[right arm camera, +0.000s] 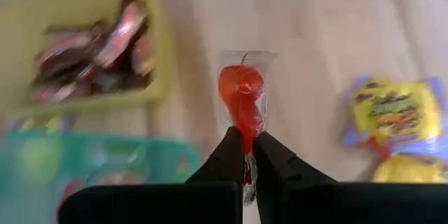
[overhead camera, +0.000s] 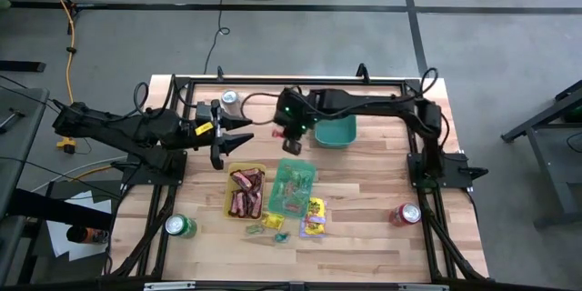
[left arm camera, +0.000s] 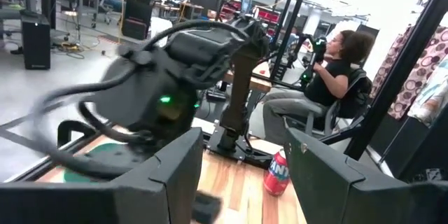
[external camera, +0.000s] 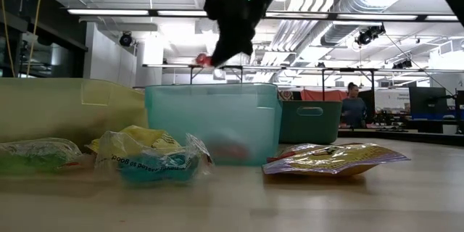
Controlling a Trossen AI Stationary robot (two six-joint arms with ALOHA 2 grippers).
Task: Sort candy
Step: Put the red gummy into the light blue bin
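Observation:
My right gripper (overhead camera: pixel 293 148) hangs over the table's middle, beyond the far end of the teal tray (overhead camera: pixel 294 188), shut on a red sweet in a clear wrapper (right arm camera: pixel 241 94). The teal tray holds small pale pieces. Beside it, the yellow tray (overhead camera: pixel 228 202) holds dark red-brown bars (overhead camera: pixel 246 191). Yellow packets (overhead camera: pixel 314 218) and a few small pieces (overhead camera: pixel 264 228) lie on the table near both trays. My left gripper (overhead camera: pixel 232 136) hovers open, left of the right gripper and beyond the yellow tray. My right gripper pinches the red sweet's clear wrapper at one end (right arm camera: pixel 247 140) between its two fingers (right arm camera: pixel 227 155). It comes from above, and the sweet sticks out past the fingertips. The sweet is lifted clear, high over the bare table.
A teal bin (overhead camera: pixel 335 131) stands at the far side under the right arm. Cans stand around: a silver one (overhead camera: pixel 229 100) far left, a green one (overhead camera: pixel 179 227) near left, a red one (overhead camera: pixel 406 214) near right. A person (left arm camera: pixel 329 77) sits beyond the table.

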